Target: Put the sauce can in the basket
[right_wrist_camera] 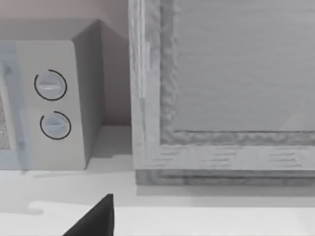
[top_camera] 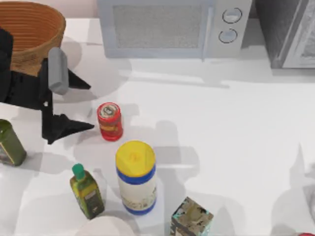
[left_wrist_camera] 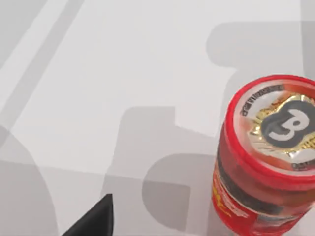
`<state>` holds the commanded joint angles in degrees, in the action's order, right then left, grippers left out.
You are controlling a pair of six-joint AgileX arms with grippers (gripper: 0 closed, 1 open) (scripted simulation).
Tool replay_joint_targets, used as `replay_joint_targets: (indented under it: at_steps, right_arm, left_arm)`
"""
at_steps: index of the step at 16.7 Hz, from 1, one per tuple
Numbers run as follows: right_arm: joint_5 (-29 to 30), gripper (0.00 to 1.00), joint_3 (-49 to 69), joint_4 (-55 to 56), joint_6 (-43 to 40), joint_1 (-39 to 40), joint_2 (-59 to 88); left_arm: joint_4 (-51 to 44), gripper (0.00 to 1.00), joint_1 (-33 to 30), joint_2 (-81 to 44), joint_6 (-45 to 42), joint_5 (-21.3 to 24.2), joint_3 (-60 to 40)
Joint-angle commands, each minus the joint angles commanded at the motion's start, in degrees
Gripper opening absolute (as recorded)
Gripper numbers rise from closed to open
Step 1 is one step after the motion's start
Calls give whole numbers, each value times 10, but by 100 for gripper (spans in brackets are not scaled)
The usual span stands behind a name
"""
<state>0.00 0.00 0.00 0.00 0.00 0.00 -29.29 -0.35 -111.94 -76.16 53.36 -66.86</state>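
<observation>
The sauce can (top_camera: 110, 121), red with a silver top, stands upright on the white table left of centre. My left gripper (top_camera: 89, 105) is open just to its left, with the fingertips a little short of the can and nothing between them. In the left wrist view the sauce can (left_wrist_camera: 268, 157) is close, off to one side of a black fingertip (left_wrist_camera: 93, 221). The wicker basket (top_camera: 47, 29) stands at the far left corner, behind the left arm. One black fingertip (right_wrist_camera: 96, 219) of my right gripper, set wide off centre, faces the appliances at the back right.
A tall white canister with a yellow lid (top_camera: 136, 177) stands just in front of the can. A green bottle (top_camera: 87, 191), a darker bottle (top_camera: 10, 143) and a small box (top_camera: 192, 219) sit along the front. A microwave (top_camera: 167, 27) and a grey cabinet (top_camera: 290, 32) line the back.
</observation>
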Motion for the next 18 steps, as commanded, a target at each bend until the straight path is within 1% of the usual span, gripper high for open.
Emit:
replay_joint_targets:
  at_steps: [3,10,13,18]
  right_arm:
    - [0,100,0,0,0,0,0]
    - [0,100,0,0,0,0,0]
    - [0,100,0,0,0,0,0]
    - [0,100,0,0,0,0,0]
  left_arm:
    - [-25,100,0,-26,-21,12,0]
    - [-20,100,-3,-25,-12,11,-2]
    - [16,100,-30,-30,30,7,-6]
    - [113,100,-73,-61,95,-6,11]
